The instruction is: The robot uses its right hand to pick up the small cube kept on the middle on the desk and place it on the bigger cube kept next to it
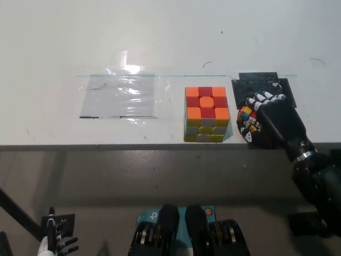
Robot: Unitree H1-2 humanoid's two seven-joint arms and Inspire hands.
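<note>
Right hand [269, 120] clasping small cube [246, 119] — tilted, beside bigger cube [205, 113]

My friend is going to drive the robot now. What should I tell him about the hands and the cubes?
Right hand: shut on the small cube, low at the desk surface; whether it is lifted cannot be told.
Left hand: resting below the desk edge at the lower left, holding nothing.
Bigger cube: on the desk near its front edge, to the left of the small cube, nothing on top.
Done: the grasp.
Left: lift the small cube, carry it over, set it on the bigger cube, let go.
</note>
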